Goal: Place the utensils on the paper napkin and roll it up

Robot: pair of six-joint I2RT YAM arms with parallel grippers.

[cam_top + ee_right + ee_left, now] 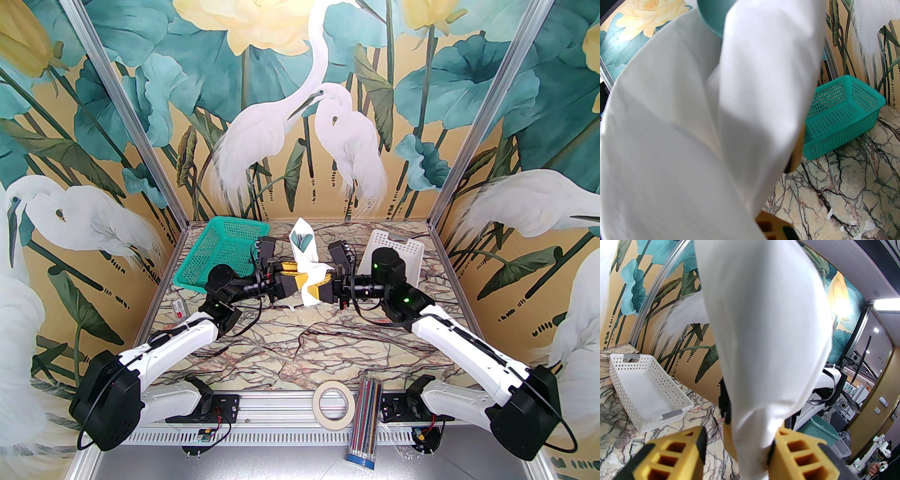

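At the left gripper, the paper napkin is being bracketed loosely by parted jaws, with one pad touching it. The roll, with the utensils poking from its top, is being held upright over the counter and pinched by the clenched jaws of the right gripper. Tightening is best done gently, to avoid tearing.

The napkin hides most of the utensils.

White arm links, blk joints, yellow jaws, blk cables
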